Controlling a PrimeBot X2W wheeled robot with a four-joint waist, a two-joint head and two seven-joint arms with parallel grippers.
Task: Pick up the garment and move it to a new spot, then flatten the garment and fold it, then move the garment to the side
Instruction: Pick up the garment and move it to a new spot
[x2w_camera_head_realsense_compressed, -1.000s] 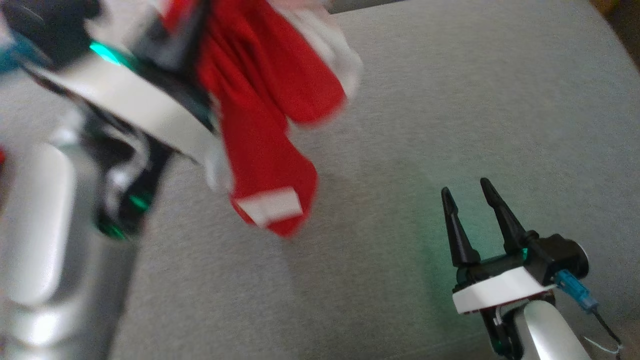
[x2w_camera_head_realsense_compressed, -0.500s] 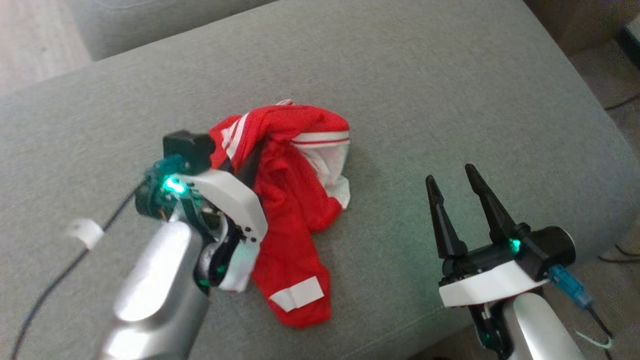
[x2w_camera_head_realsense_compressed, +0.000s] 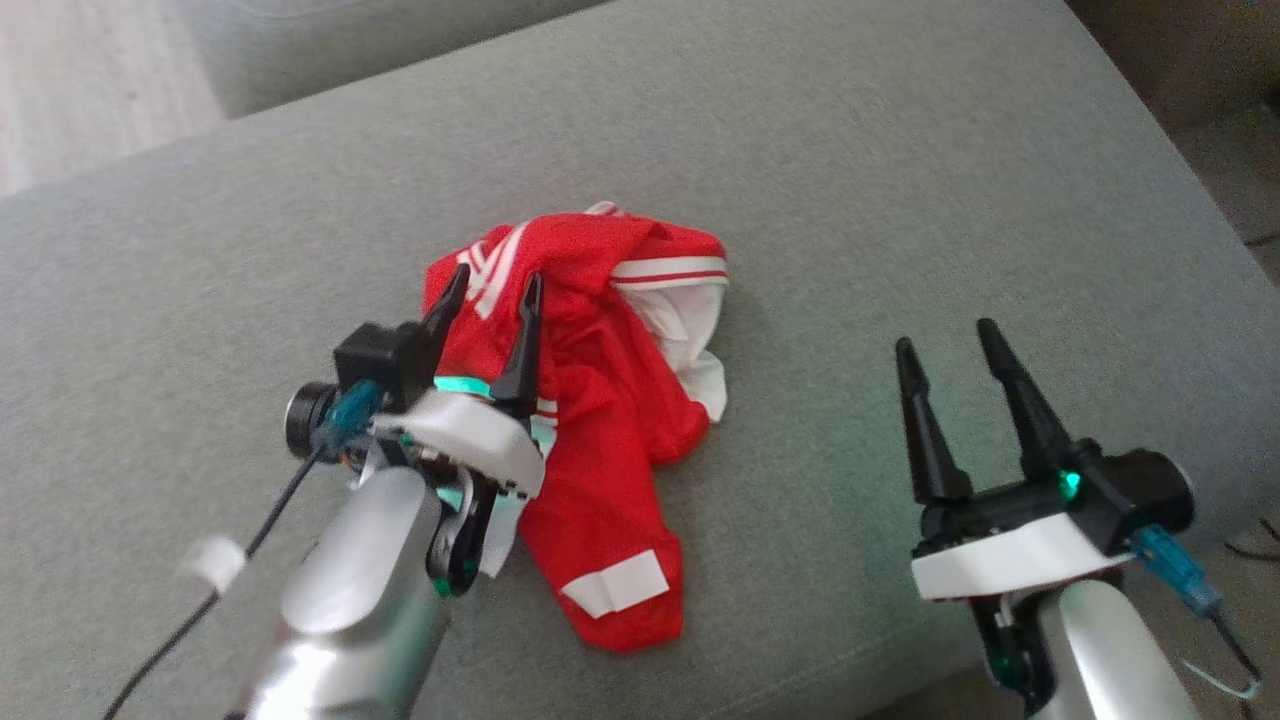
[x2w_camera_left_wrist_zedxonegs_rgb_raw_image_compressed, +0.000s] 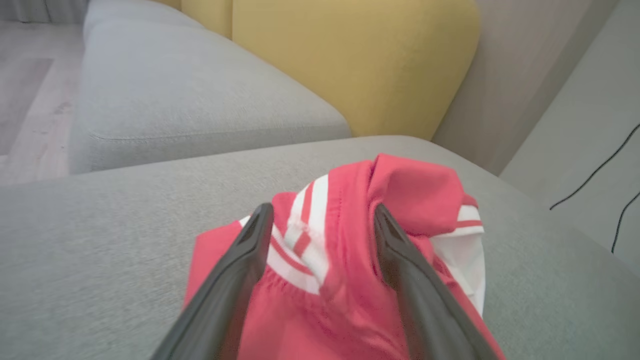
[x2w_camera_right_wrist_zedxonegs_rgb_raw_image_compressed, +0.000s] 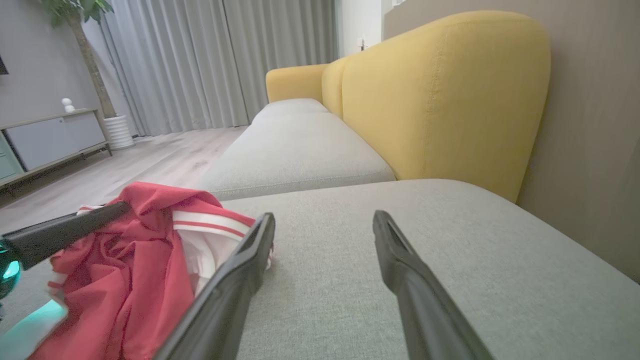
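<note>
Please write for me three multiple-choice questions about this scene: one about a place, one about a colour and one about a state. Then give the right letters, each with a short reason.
1. Where does the garment lie?
A. on the grey cushion
B. on the floor
C. on a shelf

2. What is its main colour?
A. blue
B. red
C. green

3. The left gripper is:
A. shut on the garment
B. shut on a cable
C. open at the garment

Answers:
1 A: the garment rests crumpled on the cushion.
2 B: it is red with white stripes.
3 C: the head and left wrist views show the gripper's two fingers well apart.
</note>
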